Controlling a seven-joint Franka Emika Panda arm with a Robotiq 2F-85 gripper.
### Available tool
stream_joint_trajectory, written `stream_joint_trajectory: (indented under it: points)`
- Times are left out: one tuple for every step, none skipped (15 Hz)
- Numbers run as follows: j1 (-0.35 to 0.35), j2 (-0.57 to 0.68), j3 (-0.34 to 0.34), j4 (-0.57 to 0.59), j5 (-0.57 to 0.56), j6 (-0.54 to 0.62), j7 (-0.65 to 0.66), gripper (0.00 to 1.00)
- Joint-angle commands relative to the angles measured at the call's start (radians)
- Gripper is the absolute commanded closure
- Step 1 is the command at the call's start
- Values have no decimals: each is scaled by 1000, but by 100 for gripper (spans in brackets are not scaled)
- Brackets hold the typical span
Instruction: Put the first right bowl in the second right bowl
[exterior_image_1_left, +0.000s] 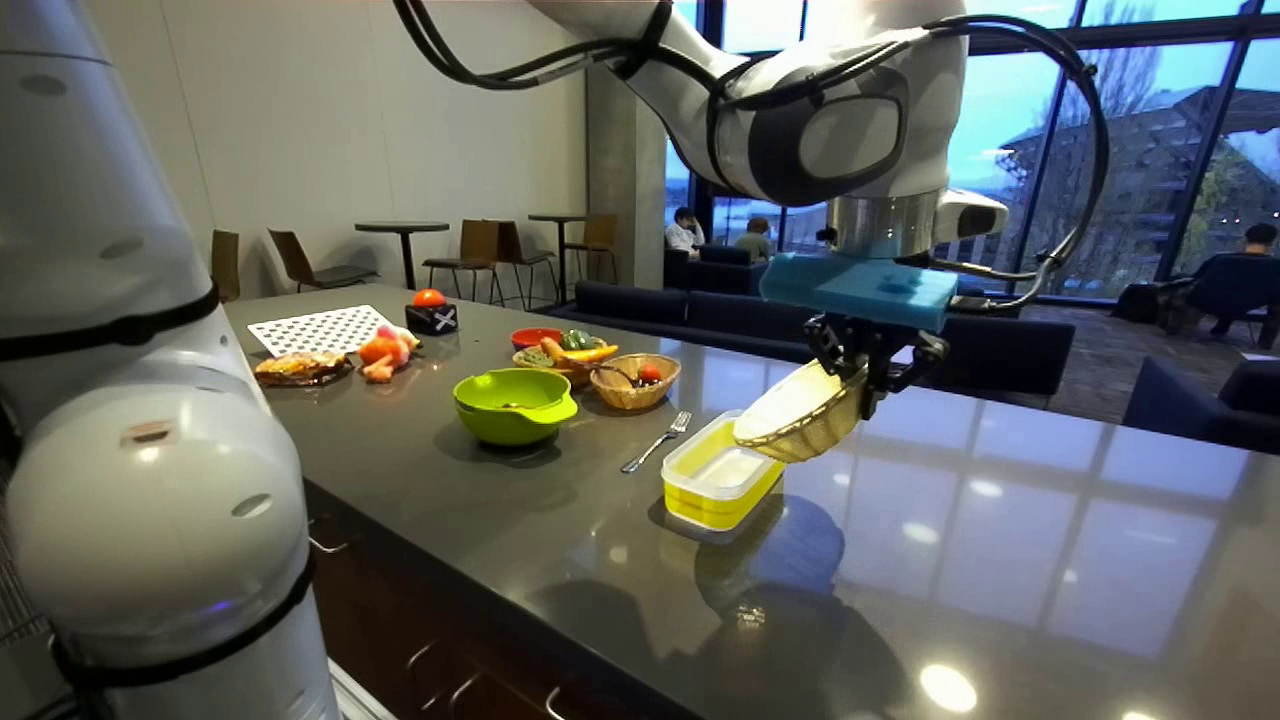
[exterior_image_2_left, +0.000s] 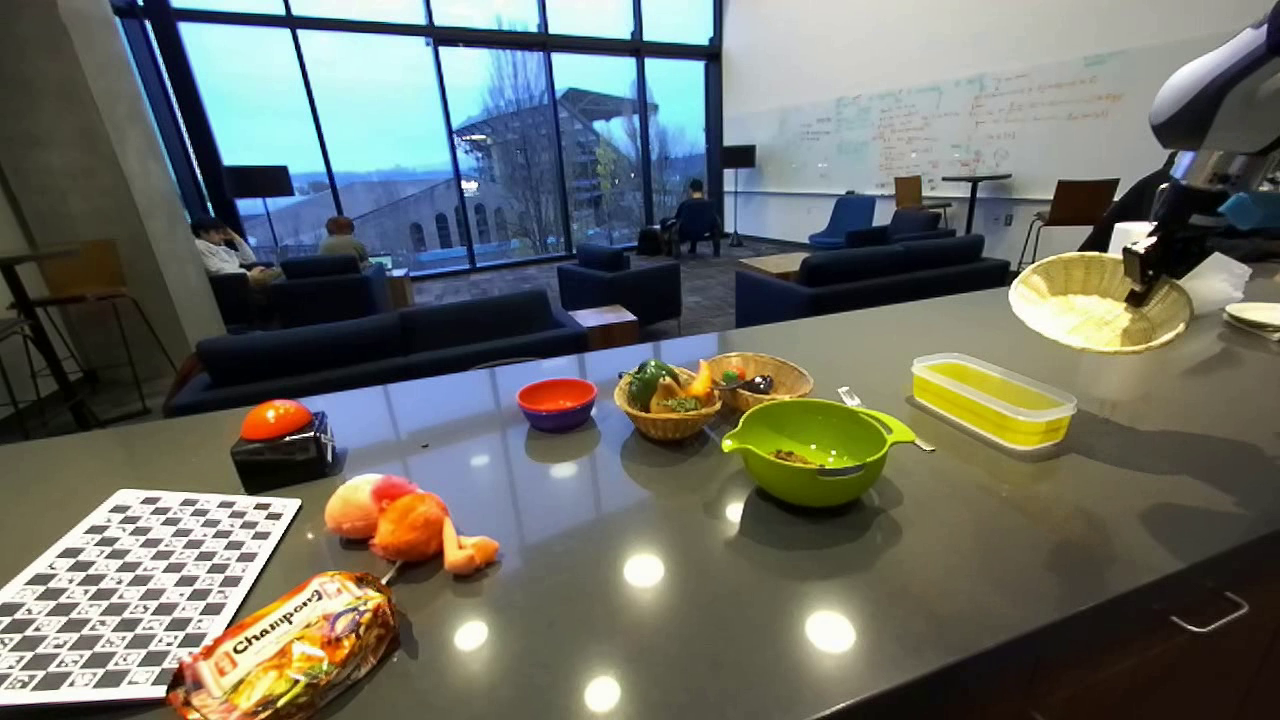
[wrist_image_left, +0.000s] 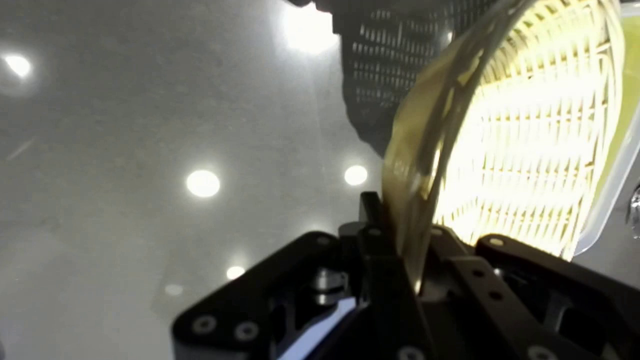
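The first right bowl, a round pale cream bowl with a woven look, is tilted in the air in both exterior views (exterior_image_1_left: 800, 415) (exterior_image_2_left: 1075, 300). It fills the right side of the wrist view (wrist_image_left: 535, 135). My gripper (exterior_image_1_left: 860, 385) is shut on its rim, with one finger inside and one outside; it also shows in the wrist view (wrist_image_left: 397, 230). The second right bowl, a bright yellow rectangular tub with a pale rim (exterior_image_1_left: 722, 490) (exterior_image_2_left: 992, 400), stands upright on the counter, below and beside the held bowl. Its edge shows at the right of the wrist view (wrist_image_left: 612, 185).
A fork (exterior_image_1_left: 657, 442) lies beside the yellow tub. A lime-green bowl (exterior_image_1_left: 512, 410), a wicker basket (exterior_image_1_left: 632, 390) and a red bowl (exterior_image_2_left: 556, 400) stand farther along the counter. A checkered board (exterior_image_2_left: 140, 590) and a Champong packet (exterior_image_2_left: 290, 650) lie at the far end.
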Motion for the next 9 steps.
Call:
stream_joint_trajectory:
  points:
    - [25, -11, -10, 14, 49, -103, -130, 98]
    - [28, -7, -10, 21, 59, -134, -166, 98]
    - [33, 0, -11, 32, 76, -163, -207, 98]
    - [34, 3, -10, 39, 87, -189, -242, 98]
    - [36, 9, -9, 50, 98, -216, -274, 98]
    - [37, 16, -8, 62, 108, -245, -303, 98]
    - [38, 23, -8, 75, 119, -274, -334, 98]
    - [39, 34, -7, 91, 132, -302, -363, 98]
    - [38, 43, -6, 105, 145, -330, -392, 98]
